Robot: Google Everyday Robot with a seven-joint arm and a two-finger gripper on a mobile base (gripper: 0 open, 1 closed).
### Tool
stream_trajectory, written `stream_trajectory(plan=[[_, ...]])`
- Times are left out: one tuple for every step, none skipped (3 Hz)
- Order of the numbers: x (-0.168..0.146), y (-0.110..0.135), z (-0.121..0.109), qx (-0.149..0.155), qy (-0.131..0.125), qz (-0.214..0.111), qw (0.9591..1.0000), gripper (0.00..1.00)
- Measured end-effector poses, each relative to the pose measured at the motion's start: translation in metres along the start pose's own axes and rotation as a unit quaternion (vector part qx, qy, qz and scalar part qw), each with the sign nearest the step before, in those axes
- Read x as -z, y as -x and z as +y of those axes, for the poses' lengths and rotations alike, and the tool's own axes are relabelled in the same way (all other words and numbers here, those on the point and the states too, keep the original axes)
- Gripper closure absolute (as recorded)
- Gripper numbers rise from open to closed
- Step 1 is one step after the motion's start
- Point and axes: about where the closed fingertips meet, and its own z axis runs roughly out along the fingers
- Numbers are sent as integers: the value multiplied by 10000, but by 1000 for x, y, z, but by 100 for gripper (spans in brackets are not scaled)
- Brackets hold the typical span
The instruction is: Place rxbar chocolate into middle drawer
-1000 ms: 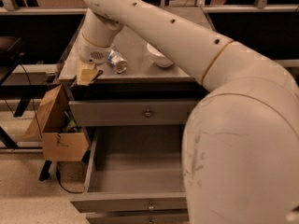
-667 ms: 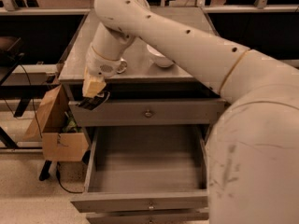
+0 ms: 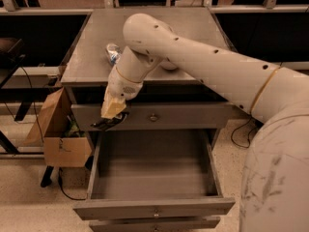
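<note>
Gripper: the gripper [image 3: 112, 119] had come down off the surface [image 3: 89, 62] and hung in front of the left part of the top drawer [image 3: 188, 116], just above the open middle drawer [image 3: 154, 178].
Grip: it was clamped on a dark flat thing, taken to be the chocolate bar [image 3: 104, 125], which poked out below the pale finger pad.
Change: a second before, the gripper sat over the front left edge of the surface, near the bottle [image 3: 112, 53]; it had since dropped past that edge.
Bar: held in the air, over the back left corner of the middle drawer's box, not yet inside it.
Drawer: pulled out as before, its box bare.
Meaning: the carry looked nearly done; lowering into the box and letting go seemed to be what remained.
Risk: the gripper hung close to the left wall, so a drop there might have clipped the rim.
</note>
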Motion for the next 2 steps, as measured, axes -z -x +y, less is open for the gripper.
stream_trajectory(plan=[[-30,-43,8,-360,90,-165,9992,100],[-64,-85,28,-663,68,-428,9969,100]])
